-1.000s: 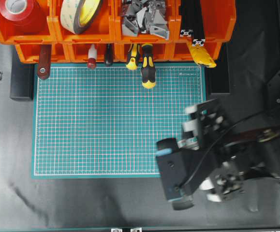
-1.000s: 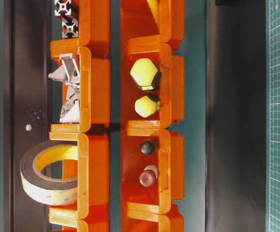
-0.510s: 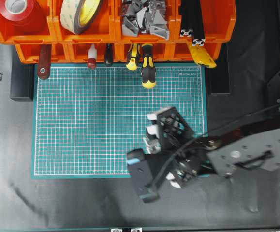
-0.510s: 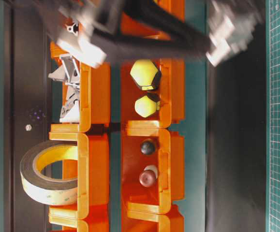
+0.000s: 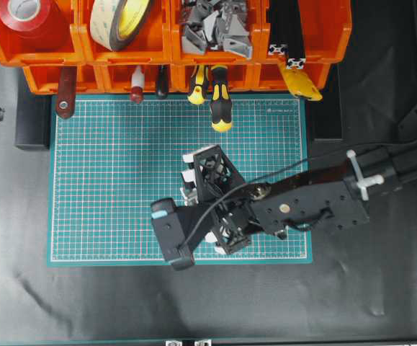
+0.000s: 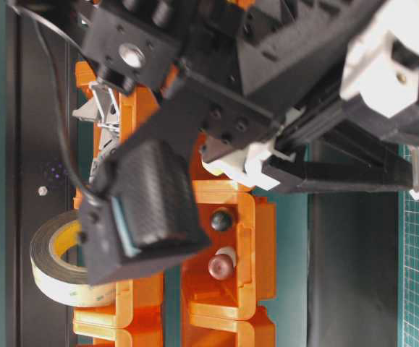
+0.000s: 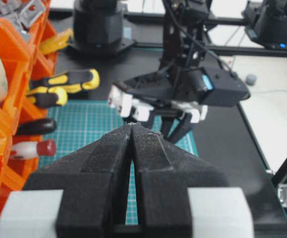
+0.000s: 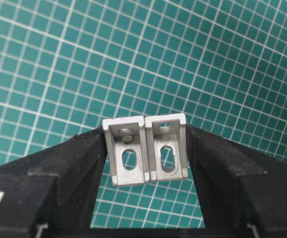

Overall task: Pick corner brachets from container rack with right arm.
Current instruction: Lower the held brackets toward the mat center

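Two grey corner brachets (image 8: 128,151) (image 8: 165,148) sit side by side between the black fingers (image 8: 79,163) of my right gripper (image 8: 146,149), which is shut on the pair above the green mat (image 8: 59,59). The overhead view shows the right arm (image 5: 309,205) reaching in from the right, its wrist over the mat's front middle and hiding the fingertips. More brachets (image 5: 215,29) lie in an upper bin of the orange container rack (image 5: 323,36) at the back. My left gripper (image 7: 132,127) is shut and empty, with its tips pointing toward the right gripper (image 7: 175,130).
The rack also holds a red tape roll (image 5: 24,14), a large tape roll (image 5: 122,21), black slotted bars (image 5: 284,29) and screwdrivers (image 5: 219,97) whose handles jut over the mat (image 5: 122,180). Black cloth surrounds the mat.
The right arm has swung left from the front-right corner to over the mat's front middle. It now fills much of the table-level view, which showed only the rack before.
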You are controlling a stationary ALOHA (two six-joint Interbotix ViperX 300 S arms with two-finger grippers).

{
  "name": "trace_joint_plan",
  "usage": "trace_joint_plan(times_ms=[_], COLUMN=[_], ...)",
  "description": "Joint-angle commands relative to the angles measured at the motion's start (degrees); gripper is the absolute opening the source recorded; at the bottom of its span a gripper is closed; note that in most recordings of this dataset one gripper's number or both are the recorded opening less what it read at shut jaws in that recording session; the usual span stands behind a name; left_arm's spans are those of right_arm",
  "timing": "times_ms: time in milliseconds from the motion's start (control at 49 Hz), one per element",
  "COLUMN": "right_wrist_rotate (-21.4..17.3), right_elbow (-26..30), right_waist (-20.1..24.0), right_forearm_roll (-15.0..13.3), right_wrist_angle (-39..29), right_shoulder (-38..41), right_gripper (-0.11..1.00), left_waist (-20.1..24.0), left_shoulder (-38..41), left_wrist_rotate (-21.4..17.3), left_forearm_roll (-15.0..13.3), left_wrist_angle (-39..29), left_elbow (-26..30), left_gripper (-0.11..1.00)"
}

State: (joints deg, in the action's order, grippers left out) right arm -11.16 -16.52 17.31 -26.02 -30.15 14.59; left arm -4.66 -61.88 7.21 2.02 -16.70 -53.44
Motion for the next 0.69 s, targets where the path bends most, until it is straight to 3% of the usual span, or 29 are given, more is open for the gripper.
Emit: trace_joint_plan(times_ms=[0,530,673], right_wrist_rotate=[-0.09,-0.09,-0.18], right_elbow=[1.58,1.67,1.67], right_waist=[-0.09,-0.35,-0.35], right_forearm_roll=[-0.26,-0.18,-0.26], right_wrist_angle=[1.14,4.66,4.83], right_shoulder=[-0.70,-0.26,-0.26], right_gripper=[0.52,0.52,0.81], left_waist=[0.00,0.00,0.09], left_shoulder=[0.62,1.32,1.14], left_wrist_rotate=[0.18,0.00,-0.18], left_forearm_roll=[0.18,0.18,0.18], left_wrist_angle=[0.18,0.09,0.18], left_elbow=[1.49,1.32,1.32], left_gripper=[0.00,0.00,0.00])
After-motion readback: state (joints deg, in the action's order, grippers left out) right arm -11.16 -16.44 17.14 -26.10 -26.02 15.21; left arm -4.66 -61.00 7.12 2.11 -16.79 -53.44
